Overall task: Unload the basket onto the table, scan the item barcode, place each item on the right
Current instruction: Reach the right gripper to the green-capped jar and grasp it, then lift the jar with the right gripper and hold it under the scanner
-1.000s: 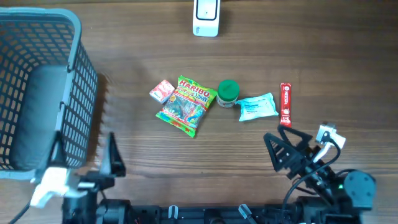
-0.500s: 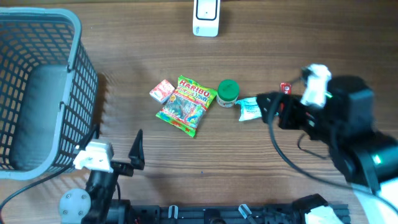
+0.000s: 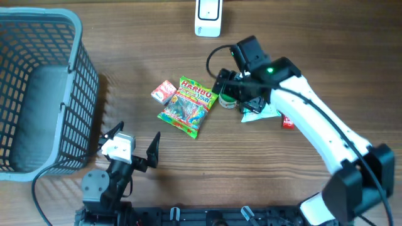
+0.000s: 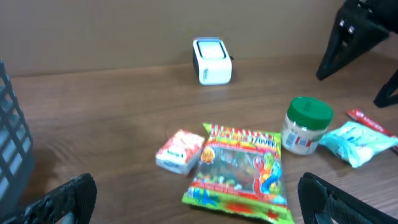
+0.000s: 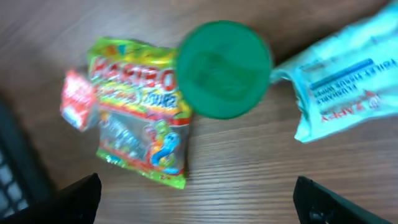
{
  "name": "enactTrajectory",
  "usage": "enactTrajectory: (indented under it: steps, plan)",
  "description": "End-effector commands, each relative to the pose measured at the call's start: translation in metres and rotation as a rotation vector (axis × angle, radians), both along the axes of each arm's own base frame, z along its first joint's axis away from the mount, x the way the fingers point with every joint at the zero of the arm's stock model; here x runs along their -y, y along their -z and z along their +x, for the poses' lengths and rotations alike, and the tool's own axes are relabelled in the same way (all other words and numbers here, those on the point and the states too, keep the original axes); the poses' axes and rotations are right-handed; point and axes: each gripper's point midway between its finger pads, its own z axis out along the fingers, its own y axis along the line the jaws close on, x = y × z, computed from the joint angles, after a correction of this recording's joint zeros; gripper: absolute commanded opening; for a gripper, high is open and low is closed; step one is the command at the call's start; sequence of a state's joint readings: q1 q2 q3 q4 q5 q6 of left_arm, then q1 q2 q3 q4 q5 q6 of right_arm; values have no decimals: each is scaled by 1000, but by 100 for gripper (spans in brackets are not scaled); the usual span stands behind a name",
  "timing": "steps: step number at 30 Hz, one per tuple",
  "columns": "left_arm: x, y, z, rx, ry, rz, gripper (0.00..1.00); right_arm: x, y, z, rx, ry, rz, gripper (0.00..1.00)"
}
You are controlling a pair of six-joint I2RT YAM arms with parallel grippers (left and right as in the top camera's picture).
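Note:
Several items lie in a row mid-table: a small red-and-white pack, a Haribo bag, a green-lidded jar, a pale blue tissue pack and a red bar. The white scanner stands at the far edge. My right gripper hovers open above the jar, whose green lid fills the top of the right wrist view beside the Haribo bag. My left gripper is open, low at the near left, facing the Haribo bag and the scanner. No barcode shows.
A tall grey mesh basket stands at the left edge, close to my left arm. My right arm crosses over the tissue pack and the red bar, hiding part of each.
My right arm has swung from the near right edge up and left, ending over the green-lidded jar. My left gripper has shifted a little right. Both stay open.

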State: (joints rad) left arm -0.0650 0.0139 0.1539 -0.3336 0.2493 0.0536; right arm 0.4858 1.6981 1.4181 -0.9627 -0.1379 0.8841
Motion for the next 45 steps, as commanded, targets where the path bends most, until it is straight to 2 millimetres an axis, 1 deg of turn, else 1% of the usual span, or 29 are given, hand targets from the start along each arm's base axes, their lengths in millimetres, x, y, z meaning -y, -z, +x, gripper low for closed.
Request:
enactTrajectory:
  steps: [1, 2, 4, 7, 10, 12, 16, 19, 22, 23, 24, 25, 26, 27, 30, 31, 32, 33, 34, 35, 37, 38, 39, 40, 41, 42, 43, 45]
  plan:
    - [2, 21, 3, -44, 0, -44, 100, 3, -8, 21, -19, 152, -34, 99]
    - [2, 22, 3, -54, -3, -56, 100, 7, -6, 22, -49, 199, -66, 99]
    - [2, 25, 4, -68, -4, -55, 100, 7, 0, 26, -79, 229, -86, 99]
    - [2, 29, 4, -89, -8, -53, 100, 5, 26, 27, -153, 293, -105, 99]
    - [1, 29, 4, -90, -8, -52, 100, 4, 53, 30, -198, 309, -133, 100]
    - [2, 29, 4, -90, -8, -53, 100, 2, 61, 34, -198, 311, -134, 100]
    - [2, 29, 4, -90, -8, -53, 100, -2, 70, 45, -176, 318, -117, 100]
    - [2, 29, 4, -90, -8, -53, 100, -1, 88, 43, -212, 327, -144, 99]
    - [2, 29, 4, -90, -8, -53, 100, 2, 110, 36, -277, 382, -172, 100]
    - [2, 29, 4, -90, -8, -53, 100, 2, 114, 35, -289, 397, -175, 99]
    - [2, 29, 4, -90, -8, -53, 100, 2, 116, 35, -294, 406, -179, 97]
    - [4, 29, 4, -91, 4, -56, 100, 3, 117, 35, -293, 419, -179, 88]
    - [11, 29, 1, -92, 47, -65, 100, 2, 117, 37, -289, 419, -176, 78]
    - [11, 29, 1, -93, 50, -65, 100, 2, 117, 37, -288, 419, -175, 73]
    - [11, 29, 1, -93, 51, -66, 100, 6, 120, 38, -277, 423, -199, 64]
    - [11, 29, 1, -93, 51, -66, 100, 6, 120, 39, -274, 420, -199, 62]
    - [11, 29, 1, -93, 51, -66, 100, 4, 119, 41, -262, 398, -193, 58]
    - [11, 29, 1, -93, 51, -66, 100, 0, 116, 44, -250, 319, -176, 53]
    - [11, 29, 1, -93, 51, -66, 100, -2, 112, 43, -256, 279, -167, 51]
    - [11, 29, 1, -93, 51, -66, 100, -3, 104, 40, -270, 224, -153, 48]
    - [11, 29, 1, -93, 51, -66, 100, -8, 82, 32, -290, 100, -101, 47]
    - [11, 29, 1, -93, 51, -66, 100, -14, 60, 26, -296, -1, -32, 47]
    - [11, 28, 1, -92, 51, -66, 100, -25, 34, 19, -281, -128, 64, 47]
    - [11, 29, 1, -93, 51, -66, 100, -30, 12, 14, -261, -204, 134, 47]
    - [11, 29, 1, -93, 51, -66, 100, -30, -7, 9, -249, -247, 176, 48]
    - [11, 29, 1, -93, 51, -66, 100, -23, -26, 0, -243, -280, 204, 48]
    - [11, 29, 1, -93, 51, -66, 100, -17, -35, -7, -244, -290, 207, 48]
    - [11, 29, 1, -93, 51, -66, 100, 6, -62, -26, -234, -311, 202, 48]
